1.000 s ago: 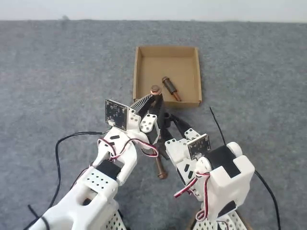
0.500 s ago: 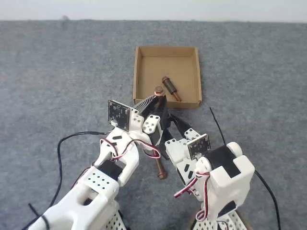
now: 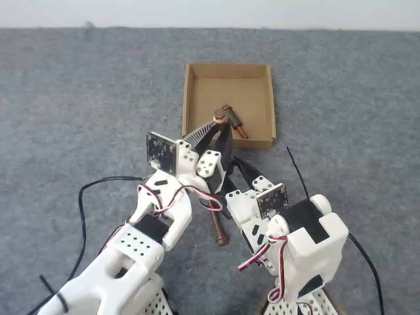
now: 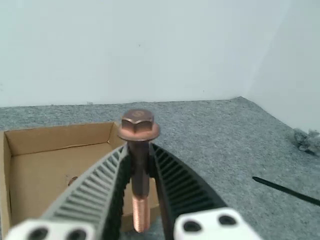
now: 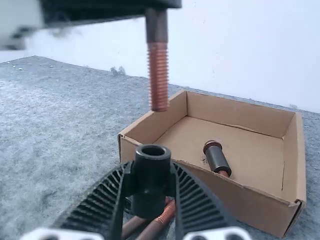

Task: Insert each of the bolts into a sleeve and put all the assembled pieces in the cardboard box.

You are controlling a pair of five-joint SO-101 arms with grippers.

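Presumably rigid, smooth and weighty, the bolt (image 3: pixel 219 119) is clamped upright below its head by the left pincer (image 3: pixel 218 129) at the high view's centre; the sleeve (image 5: pixel 151 156) is gripped beneath by the right pincer (image 5: pixel 151 172).

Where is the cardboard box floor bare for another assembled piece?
Bare along the back wall and both side walls of the cardboard box. Crowded at the front middle: an assembled piece lies there, and the left gripper holds a bolt near the front wall.
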